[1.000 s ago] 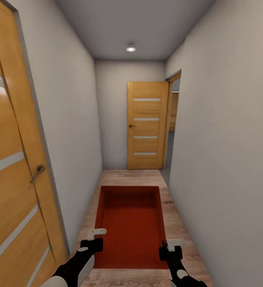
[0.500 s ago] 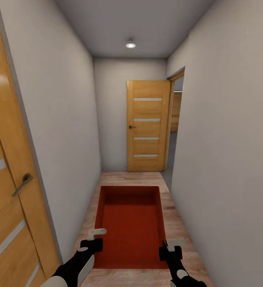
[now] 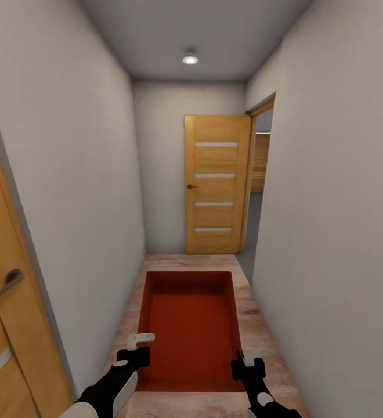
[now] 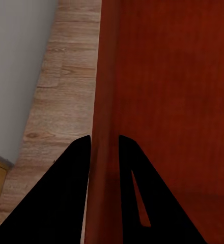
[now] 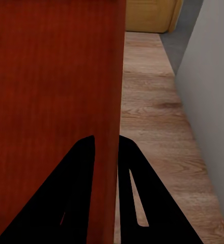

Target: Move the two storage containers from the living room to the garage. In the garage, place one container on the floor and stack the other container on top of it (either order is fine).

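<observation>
We carry the container (image 3: 190,328) w/ both arms: left gripper (image 3: 137,347) clamps its left wall, right gripper (image 3: 249,361) its right wall; long axis runs ahead of jaws, toward the doorway (image 3: 258,191).

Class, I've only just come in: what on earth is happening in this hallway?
A two-armed robot is carrying a red-orange storage container along a narrow corridor with a wood plank floor. The left gripper is clamped on one side wall and the right gripper on the opposite wall, jaws shut on the thin rims. Ahead stands an open wooden door beside a doorway on the right. Another wooden door sits close on the left.
</observation>
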Robot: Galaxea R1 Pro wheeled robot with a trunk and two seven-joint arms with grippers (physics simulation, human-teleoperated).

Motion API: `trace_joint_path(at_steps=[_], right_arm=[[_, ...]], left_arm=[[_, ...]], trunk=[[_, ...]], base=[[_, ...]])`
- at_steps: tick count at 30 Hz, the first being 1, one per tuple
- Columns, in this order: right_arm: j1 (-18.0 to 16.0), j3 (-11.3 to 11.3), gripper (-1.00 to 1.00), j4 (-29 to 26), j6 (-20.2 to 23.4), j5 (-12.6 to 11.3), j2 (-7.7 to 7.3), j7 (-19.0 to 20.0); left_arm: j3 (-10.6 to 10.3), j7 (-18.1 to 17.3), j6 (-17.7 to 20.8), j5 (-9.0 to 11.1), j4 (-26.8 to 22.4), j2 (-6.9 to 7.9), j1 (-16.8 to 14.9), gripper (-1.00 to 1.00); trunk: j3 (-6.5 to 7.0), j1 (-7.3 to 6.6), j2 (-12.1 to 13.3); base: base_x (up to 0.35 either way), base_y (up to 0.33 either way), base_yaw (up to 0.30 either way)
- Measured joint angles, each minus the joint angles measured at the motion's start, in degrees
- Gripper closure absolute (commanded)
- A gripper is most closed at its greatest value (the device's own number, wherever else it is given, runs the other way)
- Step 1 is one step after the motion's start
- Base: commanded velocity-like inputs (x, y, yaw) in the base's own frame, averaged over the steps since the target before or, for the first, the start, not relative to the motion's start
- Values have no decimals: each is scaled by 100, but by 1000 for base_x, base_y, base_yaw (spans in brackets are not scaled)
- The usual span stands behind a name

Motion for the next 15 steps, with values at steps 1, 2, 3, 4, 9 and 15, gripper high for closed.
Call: trace_joint_path(at_steps=[1, 2, 3, 4, 9, 15], right_arm=[[0, 0, 100, 0, 0, 0, 0, 0], [0, -1, 100, 0, 0, 1, 0, 0], [0, 0, 100, 0, 2, 1, 0, 1], [0, 0, 100, 0, 2, 1, 0, 0], [0, 25, 100, 0, -1, -28, -1, -2], [0, 28, 100, 0, 5, -29, -1, -1]], left_arm=[[0, 0, 0, 1, 0, 0, 0, 100], [-1, 1, 0, 1, 0, 0, 0, 100], [-1, 1, 0, 2, 2, 0, 0, 100], [0, 1, 0, 1, 1, 0, 0, 100], [3, -2, 0, -5, 1, 0, 0, 100], [3, -2, 0, -2, 7, 0, 0, 100]], trunk=[[0, 0, 0], [0, 0, 0], [0, 0, 0], [0, 0, 0], [0, 0, 0], [0, 0, 0]], base=[[322, 0, 0], [322, 0, 0], [322, 0, 0], [322, 0, 0], [322, 0, 0], [322, 0, 0]])
